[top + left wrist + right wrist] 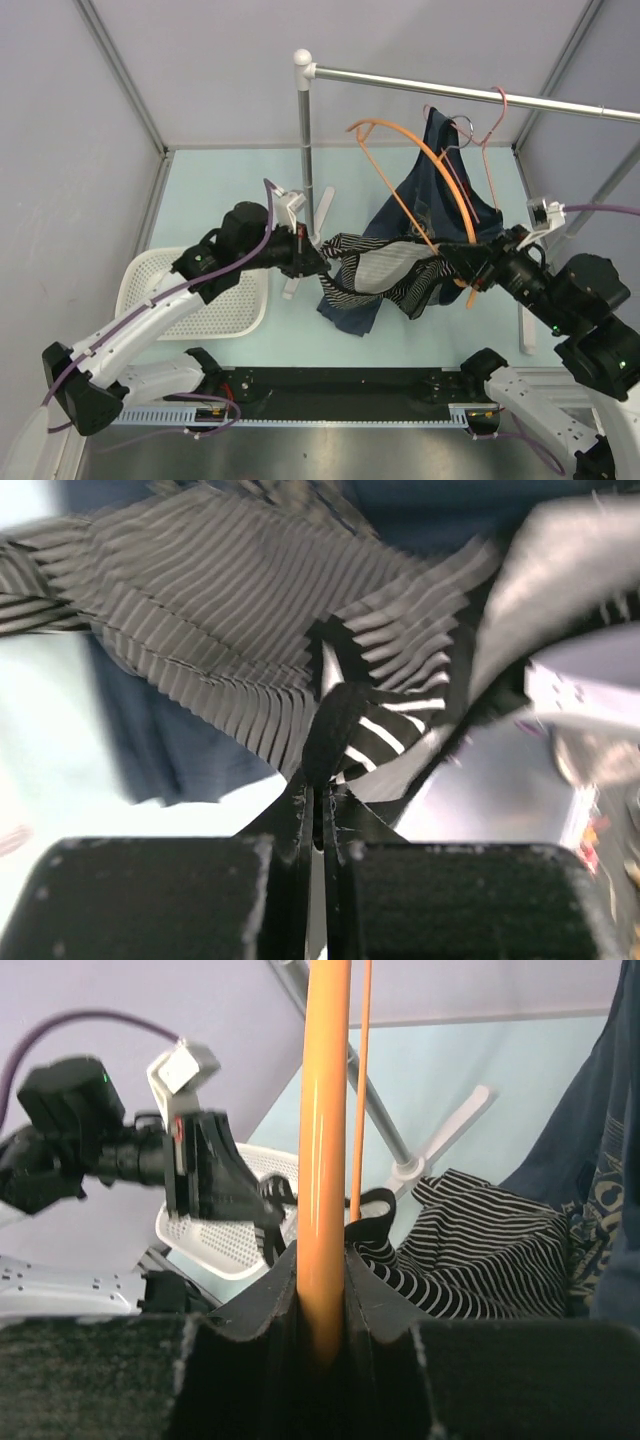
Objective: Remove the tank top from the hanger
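Note:
The striped tank top [385, 270] hangs stretched between my two grippers, in front of a navy T-shirt. My left gripper [318, 258] is shut on its dark-edged strap [335, 735], with striped cloth [210, 630] spreading beyond the fingers. The orange hanger [440, 165] is tilted, its silver hook [462, 127] near the rail. My right gripper [470, 270] is shut on the hanger's lower arm [325, 1160]. In the right wrist view the tank top [480, 1250] lies just right of the hanger arm, a dark strap [375, 1220] looped by it.
A navy T-shirt [425, 195] hangs on a pink wire hanger [492, 125] from the metal rail [450, 92]. The rail's post [304, 150] stands behind my left gripper. A white perforated basket [195, 290] sits at the left.

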`<action>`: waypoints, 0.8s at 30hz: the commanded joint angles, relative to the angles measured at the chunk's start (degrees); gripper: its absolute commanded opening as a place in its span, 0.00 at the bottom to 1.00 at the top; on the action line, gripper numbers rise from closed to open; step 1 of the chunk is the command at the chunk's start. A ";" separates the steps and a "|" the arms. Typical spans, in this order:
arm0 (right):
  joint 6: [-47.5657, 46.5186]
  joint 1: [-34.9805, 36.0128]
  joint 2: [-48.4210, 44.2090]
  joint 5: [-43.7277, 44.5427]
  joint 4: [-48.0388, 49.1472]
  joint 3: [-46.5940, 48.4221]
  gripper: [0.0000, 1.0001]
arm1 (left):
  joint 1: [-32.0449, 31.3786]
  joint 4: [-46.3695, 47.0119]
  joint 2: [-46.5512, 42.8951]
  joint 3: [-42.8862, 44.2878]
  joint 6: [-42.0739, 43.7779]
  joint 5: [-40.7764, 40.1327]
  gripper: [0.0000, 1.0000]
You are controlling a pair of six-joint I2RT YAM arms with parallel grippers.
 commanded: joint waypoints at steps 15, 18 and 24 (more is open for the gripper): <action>-2.08 -1.29 7.61 -10.65 6.87 2.59 0.00 | -3.89 8.99 -8.51 -10.90 3.18 9.13 0.35; -4.55 -1.20 6.46 -13.11 3.01 1.61 0.00 | -3.89 8.12 -12.82 -9.68 8.89 12.23 0.65; -7.01 -1.29 2.33 -13.21 -3.58 -0.49 0.00 | -3.89 -3.30 -14.42 3.85 19.80 0.57 0.92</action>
